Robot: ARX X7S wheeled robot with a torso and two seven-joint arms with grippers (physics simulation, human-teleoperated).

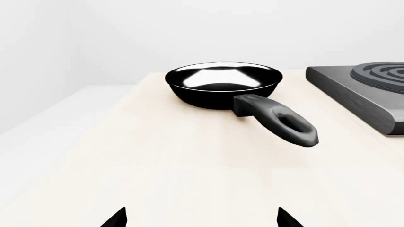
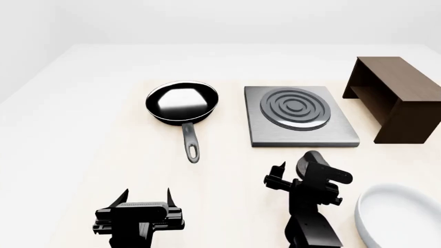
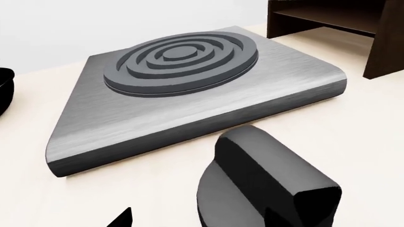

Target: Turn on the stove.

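Observation:
The stove [image 2: 301, 120] is a flat grey metal hotplate with a dark ring burner. It also shows in the right wrist view [image 3: 189, 94] and at the edge of the left wrist view [image 1: 366, 90]. Its black knob [image 3: 268, 182] lies on the table just in front of the stove's front edge. My right gripper [image 3: 198, 220] is open right at the knob, which fills the space by one fingertip. In the head view the right gripper [image 2: 295, 173] is in front of the stove. My left gripper [image 2: 146, 196] is open and empty, well short of the frying pan [image 2: 182, 102].
The black frying pan [image 1: 222, 85] sits left of the stove with its handle [image 1: 277, 120] pointing toward me. A dark brown wooden box [image 2: 396, 95] stands right of the stove. A white bowl [image 2: 399, 217] is at the near right.

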